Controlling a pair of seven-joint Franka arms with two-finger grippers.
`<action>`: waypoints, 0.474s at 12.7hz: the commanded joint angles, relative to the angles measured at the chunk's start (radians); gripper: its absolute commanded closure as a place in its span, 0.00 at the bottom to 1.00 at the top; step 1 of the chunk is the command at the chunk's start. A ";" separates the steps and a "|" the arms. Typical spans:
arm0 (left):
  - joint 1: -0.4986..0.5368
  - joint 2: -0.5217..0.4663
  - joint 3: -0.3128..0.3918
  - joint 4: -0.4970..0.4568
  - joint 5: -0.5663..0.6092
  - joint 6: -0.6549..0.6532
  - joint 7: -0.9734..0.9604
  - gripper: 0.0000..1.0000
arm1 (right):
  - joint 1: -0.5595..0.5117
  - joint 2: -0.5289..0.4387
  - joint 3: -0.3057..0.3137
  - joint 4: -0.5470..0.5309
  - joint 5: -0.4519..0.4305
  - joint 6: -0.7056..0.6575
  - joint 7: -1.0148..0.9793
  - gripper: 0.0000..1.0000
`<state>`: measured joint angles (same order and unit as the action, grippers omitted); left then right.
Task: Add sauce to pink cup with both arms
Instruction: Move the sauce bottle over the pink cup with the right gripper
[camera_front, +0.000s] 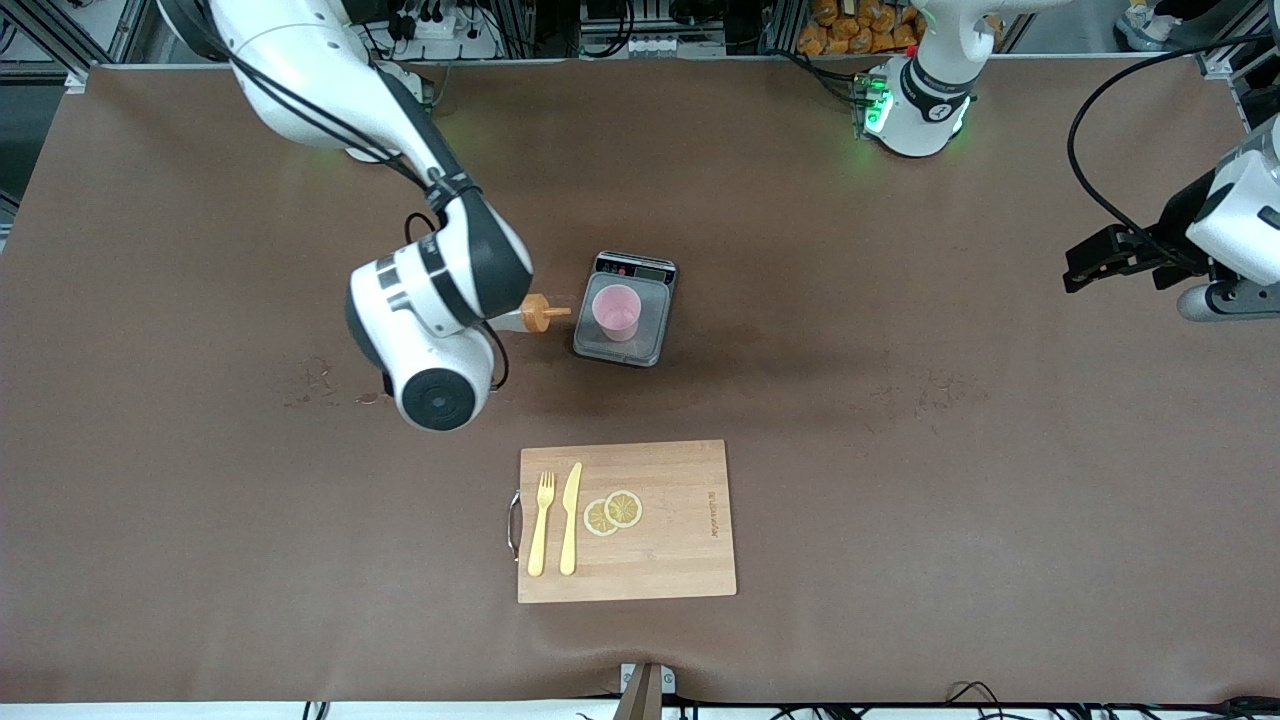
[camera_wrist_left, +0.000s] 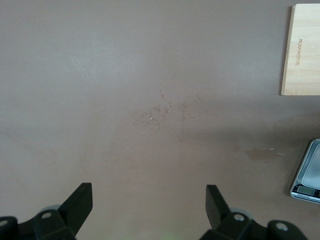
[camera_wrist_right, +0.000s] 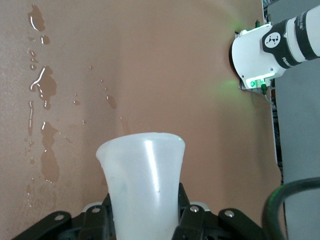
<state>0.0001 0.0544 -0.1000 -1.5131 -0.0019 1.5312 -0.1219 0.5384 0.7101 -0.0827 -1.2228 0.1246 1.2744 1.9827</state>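
Right pincer (camera_wrist_right: 145, 220) is clamped on the sauce (camera_front: 535, 314), held tipped with its nozzle just short of the pink cup (camera_front: 616, 311) on the scale (camera_front: 627, 308). Left pincer (camera_wrist_left: 149, 210) waits spread wide, empty, over the worktop (camera_front: 900, 450). Pouring is judged imminent; the nozzle must be brought over the rim.

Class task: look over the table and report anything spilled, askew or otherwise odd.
Wet drops and streaks lie on the brown table cover, which looks like spilled liquid. The sauce bottle is tipped sideways, its nozzle pointing at the pink cup on the scale.
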 joint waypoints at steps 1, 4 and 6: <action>-0.014 -0.045 0.019 -0.036 -0.006 -0.003 0.021 0.00 | 0.026 0.000 -0.006 0.008 -0.060 -0.006 0.027 0.88; -0.014 -0.041 0.019 -0.032 -0.007 -0.002 0.021 0.00 | 0.054 0.003 -0.006 0.009 -0.149 -0.006 0.074 0.88; -0.008 -0.019 0.016 -0.029 -0.018 0.009 0.021 0.00 | 0.058 0.003 -0.006 0.008 -0.183 -0.016 0.074 0.88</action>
<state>-0.0015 0.0351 -0.0964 -1.5284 -0.0019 1.5309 -0.1197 0.5812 0.7143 -0.0827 -1.2228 -0.0133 1.2764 2.0351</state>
